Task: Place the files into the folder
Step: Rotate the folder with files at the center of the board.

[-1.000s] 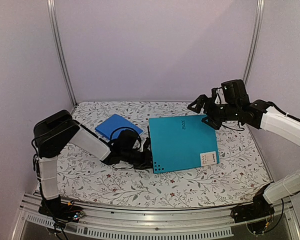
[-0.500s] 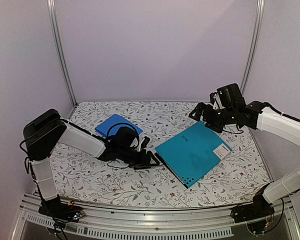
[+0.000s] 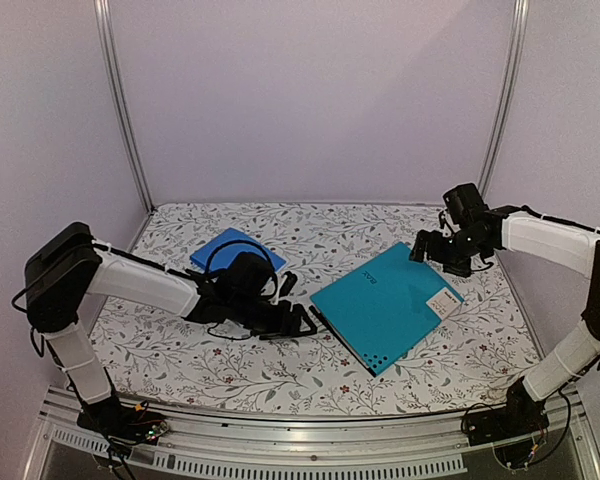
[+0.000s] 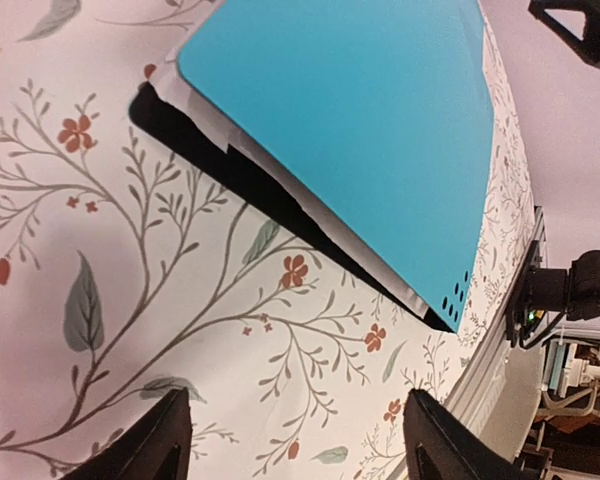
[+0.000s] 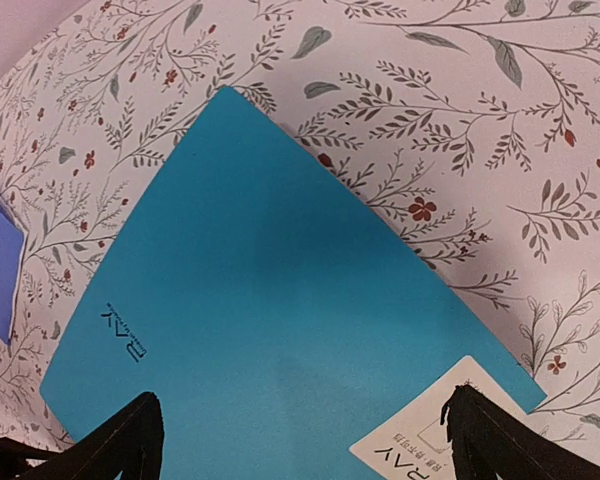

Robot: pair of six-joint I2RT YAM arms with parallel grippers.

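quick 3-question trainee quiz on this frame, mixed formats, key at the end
1. True or false: the teal folder is closed.
2. The white label sits at the folder corner toward which arm? A: left. B: right.
3. What is the left gripper holding?

Key: 1 true. 2 B. 3 nothing; it is open, just short of the folder's corner.

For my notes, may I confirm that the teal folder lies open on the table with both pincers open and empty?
Not quite: the teal folder lies closed, as the top view shows; left pincer and right pincer are open and empty.
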